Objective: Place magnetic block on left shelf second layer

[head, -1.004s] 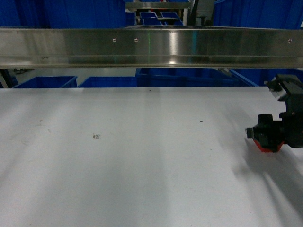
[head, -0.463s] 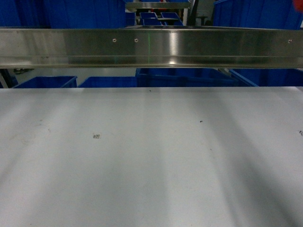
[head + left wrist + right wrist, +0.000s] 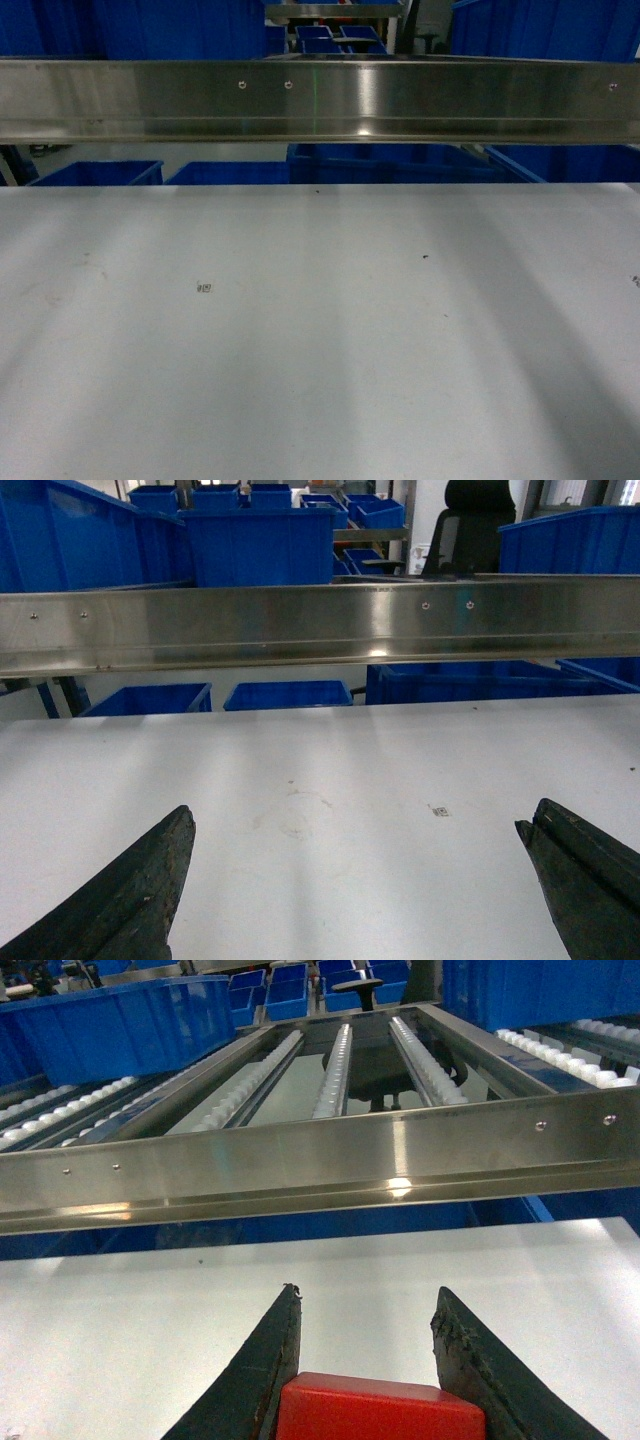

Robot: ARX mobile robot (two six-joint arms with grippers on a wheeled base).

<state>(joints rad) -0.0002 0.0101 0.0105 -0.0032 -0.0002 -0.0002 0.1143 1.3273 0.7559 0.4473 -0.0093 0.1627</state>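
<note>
Steel beam (image 3: 320,100) above table (image 3: 320,340), crates (image 3: 95,172) behind, roller rails (image 3: 335,1070) beyond

We see only the claws. The left claw (image 3: 355,880) shows two dark, near-black fingers (image 3: 125,900) at the lower corners of its frame, wedge-shaped, matte and scuffed. The right claw (image 3: 365,1360) has two black curved fingers (image 3: 260,1370) at the bottom centre, tapering to points, with rough, chipped inner edges.

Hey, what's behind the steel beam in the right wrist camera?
Behind the beam lie white-roller rails and a blue crate at left. The right pincer, holding the red block, hides part of the table below.
</note>
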